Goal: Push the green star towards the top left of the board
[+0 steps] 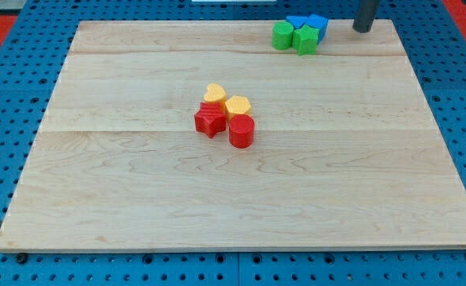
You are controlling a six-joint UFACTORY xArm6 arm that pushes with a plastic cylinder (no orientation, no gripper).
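The green star (306, 39) sits near the top right of the wooden board (137, 183), touching a green cylinder (281, 36) on its left. Two blue blocks (308, 24) stand just behind them, close against the star. My tip (363, 29) is at the view's top right, a short way to the right of the blue blocks and the green star, apart from them.
A cluster sits at the board's middle: a red star (210, 121), a red cylinder (242, 131), a yellow heart (214, 94) and a yellow hexagonal block (238, 105). A blue pegboard (10, 119) surrounds the board.
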